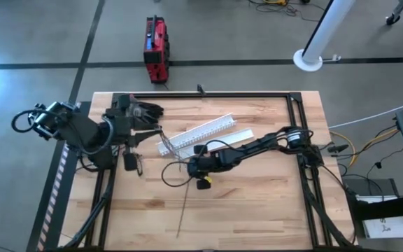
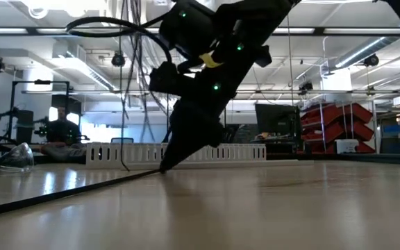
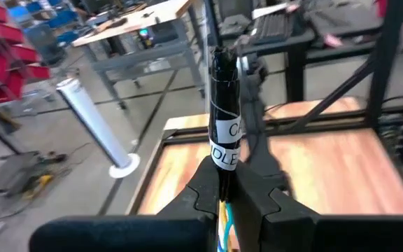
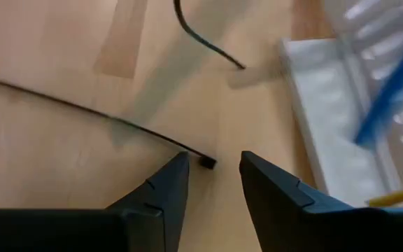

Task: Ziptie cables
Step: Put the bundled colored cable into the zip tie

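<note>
**Holding arrangement.** The left arm stands at the left edge of the light wooden worktop (image 1: 257,210). Its left hand (image 3: 224,176) is clenched on the cables (image 3: 224,105), a thin bundle bound in black tape with a white printed label. Yellow and blue strands show below the fingers. The bundle is held raised and clear of the surface, probably so that a tie can be passed around it.

The right arm reaches from the right edge to the centre of the worktop. Its right hand (image 4: 212,164) is released, with one finger on each side of the small square head of the long thin black plastic ziptie (image 4: 82,108). The ziptie lies flat on the wood. In the low view the fingertips stand at or just above the surface. The step in hand appears to be pickup of the tie by its head.

The long white slotted plastic channel (image 1: 198,133) lies diagonally just beyond the right hand and is not involved. A dark loop beside that hand may be further wire; the high view does not resolve it.

**Surface and room.** The worktop is bare wood inside a black metal frame. Beyond it are a grey floor, a red case (image 1: 156,38) and a white pillar base (image 1: 308,59). The low view shows a seated person (image 2: 61,128) and red storage bins (image 2: 339,128) in the background.
</note>
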Controlling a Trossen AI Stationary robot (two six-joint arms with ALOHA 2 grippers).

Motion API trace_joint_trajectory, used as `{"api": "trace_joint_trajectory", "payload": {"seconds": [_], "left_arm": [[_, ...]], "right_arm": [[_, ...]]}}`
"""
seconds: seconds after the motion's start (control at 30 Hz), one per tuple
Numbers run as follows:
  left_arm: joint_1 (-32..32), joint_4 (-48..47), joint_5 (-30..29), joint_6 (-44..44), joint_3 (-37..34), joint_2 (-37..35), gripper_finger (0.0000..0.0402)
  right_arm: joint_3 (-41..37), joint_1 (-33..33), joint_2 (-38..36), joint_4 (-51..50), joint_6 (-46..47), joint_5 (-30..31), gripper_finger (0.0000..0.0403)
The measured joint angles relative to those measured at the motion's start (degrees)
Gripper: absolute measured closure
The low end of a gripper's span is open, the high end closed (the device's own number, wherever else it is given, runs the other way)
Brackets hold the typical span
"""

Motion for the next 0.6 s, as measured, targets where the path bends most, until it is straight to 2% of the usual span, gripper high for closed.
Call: {"api": "trace_joint_trajectory", "payload": {"seconds": [0.07,0.23,0.43,0.6], "left_arm": [[0.0,0.5,-0.3,0.5,-1.3,0.0,0.0398],[0.1,0.7,-0.7,0.6,-3.8,-0.1,0.0398],[0.1,2.7,-1.2,0.5,-6.6,-0.5,0.0398],[0.1,3.1,-1.3,-1.3,-6.8,-0.9,0.0397]], "right_arm": [[0.4,-0.5,1.0,0.9,-0.8,-0.9,0.0282],[0.6,-2.1,2.4,3.0,-1.2,-9.8,0.0296],[0.6,-3.0,2.3,2.4,-1.9,-11.3,0.0334],[0.5,-3.3,2.2,1.9,-2.2,-11.6,0.0387]]}}
